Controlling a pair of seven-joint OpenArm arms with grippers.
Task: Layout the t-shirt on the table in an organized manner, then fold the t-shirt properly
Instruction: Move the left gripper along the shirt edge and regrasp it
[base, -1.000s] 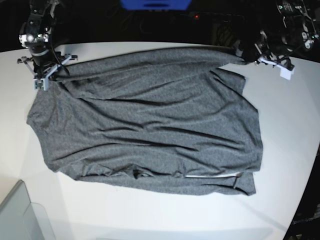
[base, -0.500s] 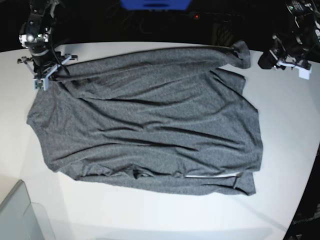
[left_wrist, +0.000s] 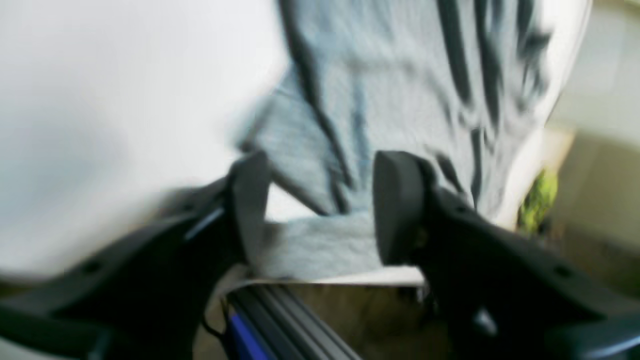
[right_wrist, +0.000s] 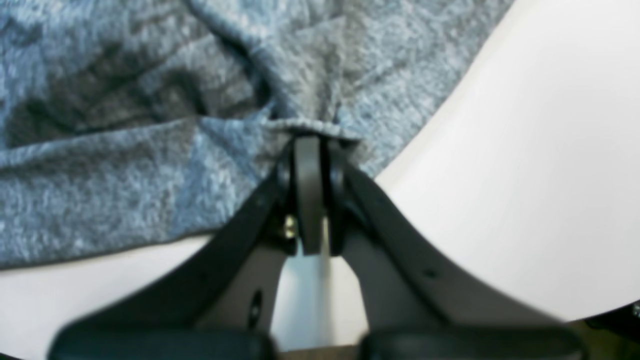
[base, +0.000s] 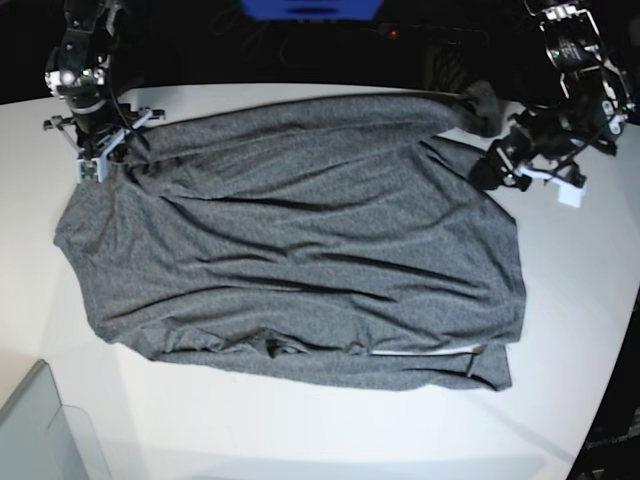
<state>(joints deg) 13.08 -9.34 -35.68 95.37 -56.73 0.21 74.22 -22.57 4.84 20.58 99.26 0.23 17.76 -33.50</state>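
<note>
The dark-grey t-shirt (base: 300, 250) lies spread and wrinkled across the white table (base: 580, 300). At the shirt's far left corner my right gripper (base: 103, 155) is shut on a pinch of cloth. Its wrist view shows the jaws (right_wrist: 310, 145) closed on a bunched fold of the t-shirt (right_wrist: 125, 150). My left gripper (base: 495, 170) hovers at the shirt's right edge, just below the sleeve end. In its blurred wrist view the gripper (left_wrist: 320, 205) stands open, and the grey t-shirt (left_wrist: 400, 75) lies on the table below and beyond the fingers.
A translucent grey bin corner (base: 40, 430) sits at the near left. The table's curved edge runs down the right side. A blue object (base: 310, 8) stands in the dark beyond the far edge.
My left gripper moved away from the sleeve end, swung out to the right while closed, then came back in to the shirt's right edge and is now opening. The right gripper barely moved and keeps its grip.
</note>
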